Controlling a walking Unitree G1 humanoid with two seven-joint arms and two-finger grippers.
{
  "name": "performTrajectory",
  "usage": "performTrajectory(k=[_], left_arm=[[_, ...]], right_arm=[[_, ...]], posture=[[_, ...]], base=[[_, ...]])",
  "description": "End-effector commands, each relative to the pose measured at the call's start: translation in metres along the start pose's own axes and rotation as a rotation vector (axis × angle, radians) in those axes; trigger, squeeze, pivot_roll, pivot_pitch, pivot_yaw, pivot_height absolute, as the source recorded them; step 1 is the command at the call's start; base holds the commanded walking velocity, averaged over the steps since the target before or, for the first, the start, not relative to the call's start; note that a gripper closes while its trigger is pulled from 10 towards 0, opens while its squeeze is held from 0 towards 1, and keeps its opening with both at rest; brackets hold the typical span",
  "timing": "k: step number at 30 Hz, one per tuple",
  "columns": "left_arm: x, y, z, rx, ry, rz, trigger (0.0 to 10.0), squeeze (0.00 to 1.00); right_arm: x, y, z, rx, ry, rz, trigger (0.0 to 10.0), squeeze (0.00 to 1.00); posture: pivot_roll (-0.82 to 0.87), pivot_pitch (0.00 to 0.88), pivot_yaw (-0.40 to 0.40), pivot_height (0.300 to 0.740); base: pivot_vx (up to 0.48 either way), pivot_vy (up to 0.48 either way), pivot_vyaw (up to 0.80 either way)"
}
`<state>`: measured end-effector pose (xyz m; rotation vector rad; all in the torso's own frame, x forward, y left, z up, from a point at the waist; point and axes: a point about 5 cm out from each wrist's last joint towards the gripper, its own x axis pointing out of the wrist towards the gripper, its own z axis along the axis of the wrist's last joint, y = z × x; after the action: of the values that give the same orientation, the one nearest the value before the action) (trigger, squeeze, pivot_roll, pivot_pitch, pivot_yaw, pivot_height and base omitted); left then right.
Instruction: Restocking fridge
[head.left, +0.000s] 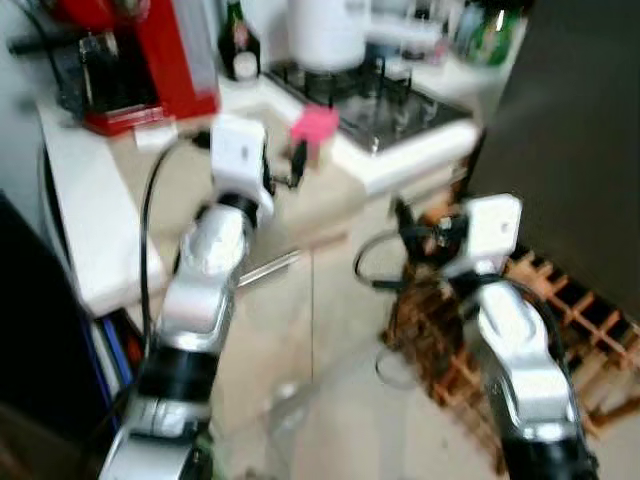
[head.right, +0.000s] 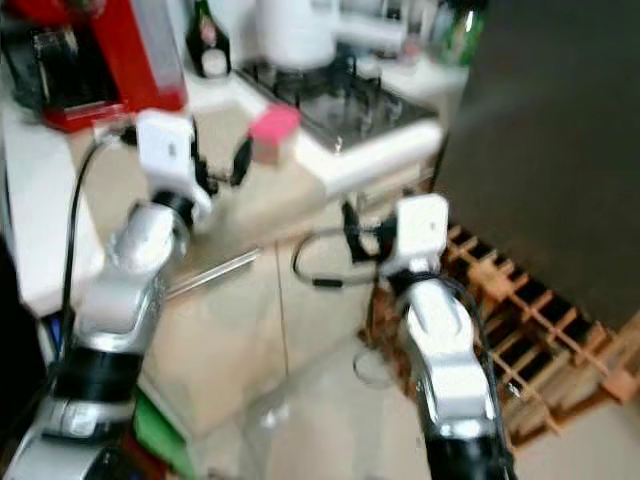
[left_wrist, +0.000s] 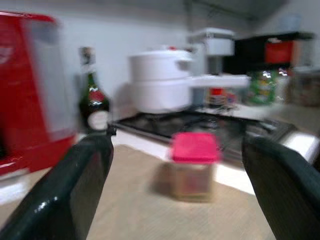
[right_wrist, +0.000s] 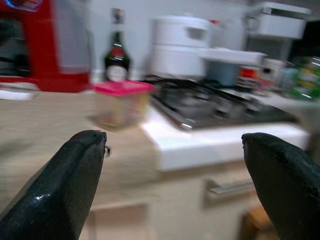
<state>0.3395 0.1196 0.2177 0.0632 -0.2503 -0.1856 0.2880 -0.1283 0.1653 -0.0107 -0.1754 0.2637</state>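
Observation:
A small clear jar with a pink lid (head.left: 315, 128) stands on the beige countertop (head.left: 170, 190), near the hob. My left gripper (head.left: 288, 166) is raised over the counter just short of the jar and open, its fingers (left_wrist: 80, 190) to either side of the jar (left_wrist: 194, 165) with a gap between. Lower down, in front of the cabinet, my right gripper (head.left: 407, 228) is open and empty. It points toward the counter edge, and the jar (right_wrist: 122, 102) lies well beyond its fingers (right_wrist: 70, 175). All views are blurred.
A red coffee machine (head.left: 140, 60) and a dark bottle (head.left: 238, 45) stand at the back of the counter. A white pot (head.left: 325, 30) sits on the black hob (head.left: 380, 105). A tall dark panel (head.left: 580, 150) rises at right, with a wooden wine rack (head.left: 560, 320) on the floor below.

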Motion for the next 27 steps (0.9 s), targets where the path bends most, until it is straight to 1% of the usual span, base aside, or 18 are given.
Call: performTrajectory(k=[1, 4, 6, 8, 11, 14, 21, 22, 24, 25, 26, 27], left_arm=[[0.003, -0.004, 0.003, -0.003, -0.015, 0.005, 10.0, 0.0], [0.004, -0.006, 0.005, -0.006, -0.019, -0.001, 10.0, 0.0], [0.004, -0.01, 0.007, -0.008, -0.027, -0.01, 10.0, 0.0], [0.005, -0.011, 0.01, -0.018, -0.036, -0.004, 10.0, 0.0], [0.006, -0.006, 0.011, -0.041, -0.037, 0.05, 10.0, 0.0], [0.007, -0.001, 0.011, -0.054, -0.028, 0.097, 10.0, 0.0], [0.009, 0.001, 0.015, -0.021, -0.041, 0.115, 10.0, 0.0], [0.01, 0.001, 0.019, -0.015, -0.062, 0.114, 10.0, 0.0], [0.011, 0.002, 0.021, -0.014, -0.065, 0.118, 10.0, 0.0], [0.011, 0.002, 0.02, -0.013, -0.063, 0.121, 10.0, 0.0], [0.011, 0.003, 0.019, -0.01, -0.057, 0.122, 10.0, 0.0], [0.011, 0.003, 0.019, -0.01, -0.057, 0.122, 10.0, 0.0]], right_arm=[[0.002, -0.005, 0.003, -0.009, -0.017, -0.009, 10.0, 0.0], [0.002, -0.004, 0.003, -0.009, -0.019, -0.007, 10.0, 0.0], [0.002, -0.003, 0.002, -0.008, -0.021, -0.003, 10.0, 0.0], [0.003, -0.002, 0.001, -0.008, -0.023, -0.001, 10.0, 0.0], [0.003, 0.0, 0.002, -0.006, -0.028, 0.001, 10.0, 0.0], [0.007, 0.005, 0.009, -0.004, -0.044, 0.019, 10.0, 0.0], [0.015, 0.008, 0.02, 0.008, -0.074, 0.011, 10.0, 0.0], [0.025, 0.01, 0.03, 0.032, -0.092, -0.019, 10.0, 0.0], [0.037, 0.017, 0.041, 0.037, -0.114, -0.019, 10.0, 0.0], [0.044, 0.023, 0.049, 0.037, -0.135, -0.01, 10.0, 0.0], [0.056, 0.033, 0.063, 0.04, -0.173, 0.01, 10.0, 0.0], [0.056, 0.033, 0.063, 0.04, -0.173, 0.01, 10.0, 0.0]], posture=[[-0.07, 0.0, 0.024, 0.74], [-0.07, 0.0, 0.025, 0.74], [-0.07, 0.0, 0.029, 0.74], [-0.07, 0.0, 0.032, 0.74], [-0.07, 0.0, 0.034, 0.74], [-0.07, 0.0, 0.037, 0.74], [-0.07, 0.0, 0.038, 0.74], [-0.07, 0.0, 0.044, 0.74], [-0.06, 0.0, 0.048, 0.74], [-0.06, 0.0, 0.048, 0.74], [-0.06, 0.0, 0.054, 0.74], [-0.06, 0.0, 0.054, 0.74]], base=[[0.409, 0.251, 0.0], [0.409, 0.251, 0.0], [0.428, 0.0, 0.0], [0.428, 0.0, 0.0], [0.386, 0.123, 0.0], [0.0, 0.44, 0.0], [0.0, 0.466, 0.0], [0.0, 0.0, 0.0], [0.0, 0.0, 0.0], [0.0, 0.0, 0.0], [0.0, 0.0, 0.0], [0.0, 0.0, 0.0]])
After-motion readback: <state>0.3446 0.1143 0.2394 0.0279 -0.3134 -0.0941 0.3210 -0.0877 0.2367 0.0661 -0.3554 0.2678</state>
